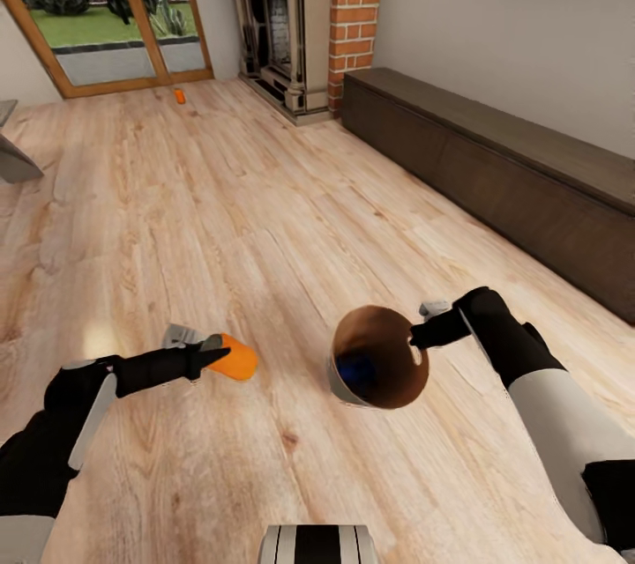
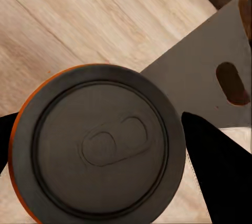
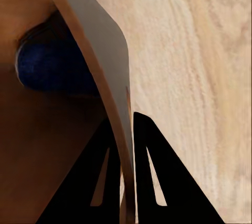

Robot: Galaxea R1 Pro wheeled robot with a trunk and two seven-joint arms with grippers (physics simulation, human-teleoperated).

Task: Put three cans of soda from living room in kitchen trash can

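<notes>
Robot trunk top (image 1: 317,544) at the lower edge of the head view, grey with dark bands. Left gripper (image 1: 214,352): black fingers closed around an orange soda can (image 1: 236,358), held on its side above the light wood floor (image 1: 265,220); the left wrist view shows the can's dark grey lid (image 2: 100,148) with its pull tab, one black finger (image 2: 220,171) pressed to its side. Right gripper (image 1: 420,337): fingers pinched on the rim of the trash can (image 1: 379,357), one finger inside the wall and one outside, as the right wrist view shows at the gripper (image 3: 129,166). Trash can: tapered, copper-brown inside, greyish-tan outside, held tilted with its mouth toward the camera, just beside the orange can and apart from it. Blue soda can (image 1: 355,368): inside the trash can near its bottom, seen also in the right wrist view (image 3: 52,66). Second orange soda can (image 1: 180,95): on the floor near the wood-framed glass doors (image 1: 106,9), well apart from the robot. Brick fireplace (image 1: 304,18): against the far wall. Long dark low cabinet (image 1: 494,167): along the right wall.
</notes>
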